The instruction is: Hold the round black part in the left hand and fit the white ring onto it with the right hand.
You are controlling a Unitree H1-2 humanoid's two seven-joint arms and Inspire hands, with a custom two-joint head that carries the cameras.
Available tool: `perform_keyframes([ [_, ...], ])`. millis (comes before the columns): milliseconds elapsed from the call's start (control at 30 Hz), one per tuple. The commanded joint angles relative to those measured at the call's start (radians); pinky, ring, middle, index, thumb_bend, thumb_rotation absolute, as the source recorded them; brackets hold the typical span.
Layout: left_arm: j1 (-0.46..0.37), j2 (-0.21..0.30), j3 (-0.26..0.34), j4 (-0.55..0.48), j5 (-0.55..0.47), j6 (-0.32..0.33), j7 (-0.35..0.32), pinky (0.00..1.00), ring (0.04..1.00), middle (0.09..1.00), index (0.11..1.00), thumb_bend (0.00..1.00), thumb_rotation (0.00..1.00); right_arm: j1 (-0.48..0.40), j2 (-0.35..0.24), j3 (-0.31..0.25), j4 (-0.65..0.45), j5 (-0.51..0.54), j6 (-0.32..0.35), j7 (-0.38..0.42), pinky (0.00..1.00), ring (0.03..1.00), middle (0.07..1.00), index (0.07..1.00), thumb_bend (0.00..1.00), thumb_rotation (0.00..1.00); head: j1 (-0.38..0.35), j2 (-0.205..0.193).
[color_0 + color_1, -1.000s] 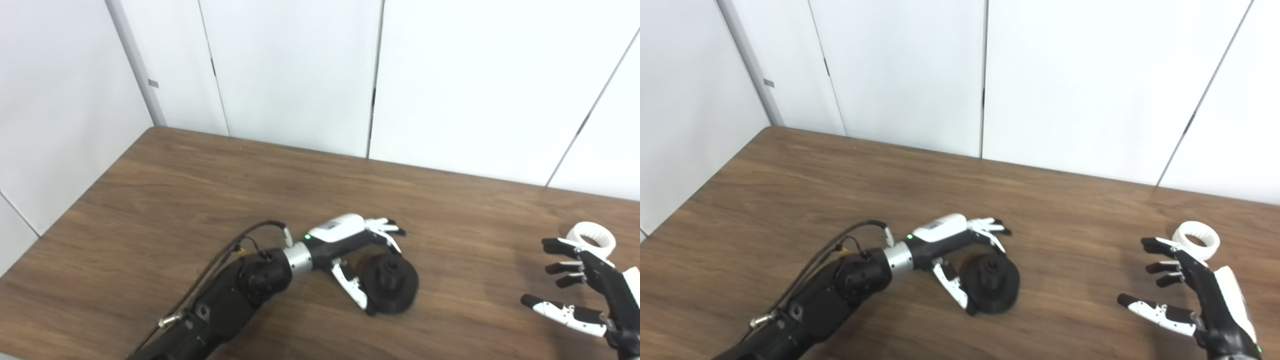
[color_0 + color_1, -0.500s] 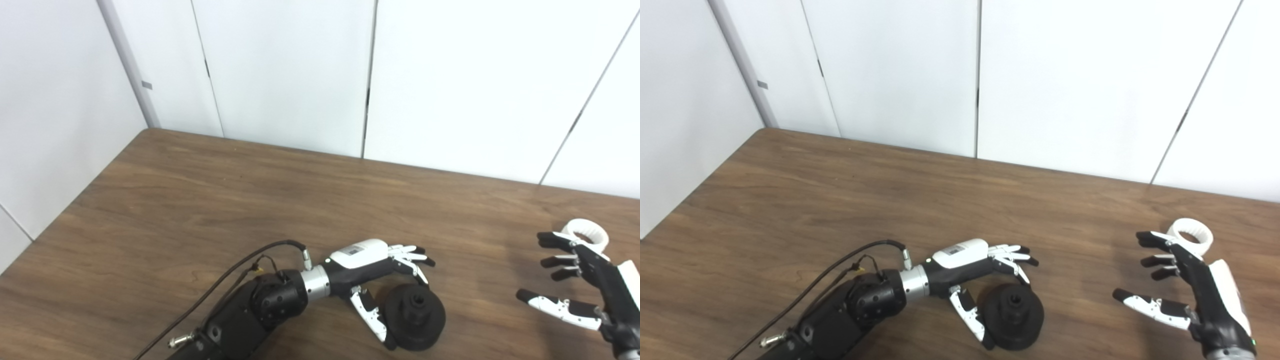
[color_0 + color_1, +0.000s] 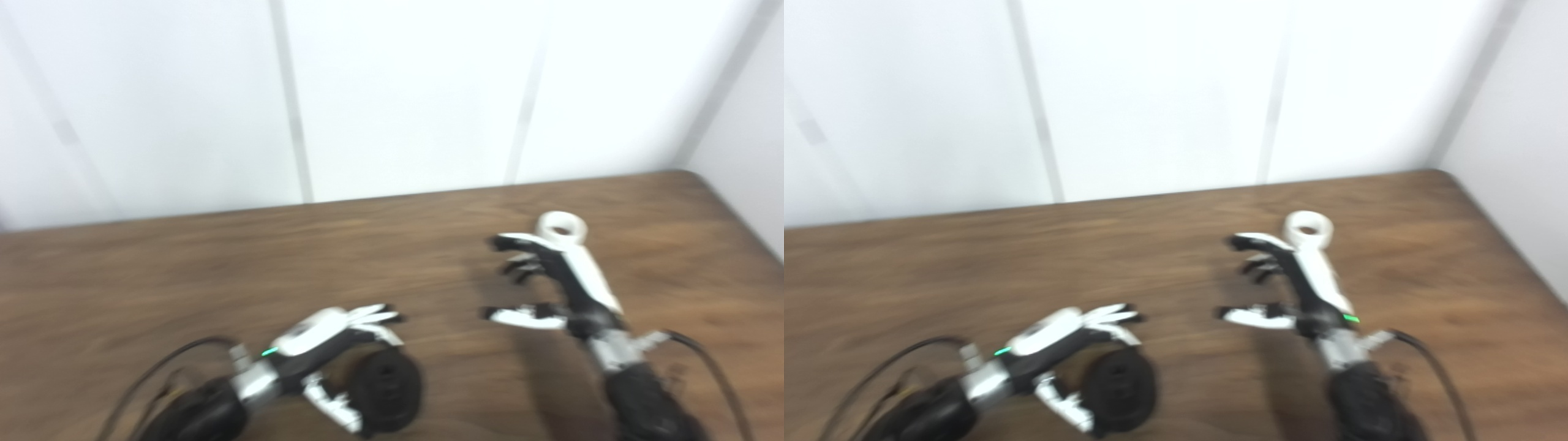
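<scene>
A: Quick one, what's risky here?

B: Left hand is sitting around the black part and gripping it, as far as I can tell. Fingers are reaching over the far side, thumb is lying on the near side, with gaps showing. Frames are blurry, so the exact contact is unclear. If it's gripping off-centre, the part is probably sliding along the bench or tipping up on its edge.

A: And the right?

B: Right hand is partly open, holding nothing. The white ring is lying flat on the bench just beyond its knuckles, on the far side, partly hidden behind the back of the hand. I can't tell whether they're touching.

A: So the risk there?

B: The hand is pointing past the ring's left edge, with the palm facing left. Coming down like that, I'd say the fingers are knocking the ring away towards the back edge rather than closing on it. It's small and light-looking, so it's likely skidding easily.

A: Poses?

B: Left forearm is lying low, the hand reaching to the right over the part. Right forearm is running up from the bottom edge, wrist fairly straight, fingers curled a little, thumb sticking out to the left, well apart from the fingers.

A: Progress?

B: Only the black part is held so far; the ring is resting on the bench, well apart.
</scene>
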State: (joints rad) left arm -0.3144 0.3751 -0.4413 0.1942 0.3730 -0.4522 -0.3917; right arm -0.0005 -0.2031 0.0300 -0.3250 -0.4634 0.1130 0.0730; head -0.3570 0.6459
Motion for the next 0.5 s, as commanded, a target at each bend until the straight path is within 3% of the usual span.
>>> perform_keyframes([
  [0,-0.006,0.038,0.008,-0.012,-0.018,-0.012,-0.020,0.96,0.993,0.930,0.488,0.52,0.07,-0.049,0.017,0.004,-0.049,-0.027,0.006,-0.027,0.54,0.622,0.744,0.752,0.58,0.13,-0.036,-0.008],
  [200,-0.003,0.079,0.006,-0.020,-0.063,-0.017,-0.040,0.91,0.986,0.927,0.488,0.52,0.07,-0.094,0.053,0.008,-0.082,-0.083,0.046,-0.030,0.53,0.622,0.731,0.741,0.57,0.15,-0.208,-0.060],
  [300,-0.007,0.095,-0.013,-0.014,-0.083,-0.018,-0.028,0.89,0.986,0.930,0.488,0.52,0.07,-0.137,0.042,0.003,-0.099,-0.114,0.068,-0.020,0.53,0.626,0.723,0.735,0.58,0.14,-0.262,-0.085],
  [467,-0.025,0.112,-0.065,0.017,-0.088,-0.018,0.009,0.84,0.983,0.923,0.487,0.52,0.07,-0.233,-0.012,-0.022,-0.098,-0.177,0.106,-0.008,0.55,0.659,0.740,0.733,0.58,0.15,-0.293,-0.103],
])
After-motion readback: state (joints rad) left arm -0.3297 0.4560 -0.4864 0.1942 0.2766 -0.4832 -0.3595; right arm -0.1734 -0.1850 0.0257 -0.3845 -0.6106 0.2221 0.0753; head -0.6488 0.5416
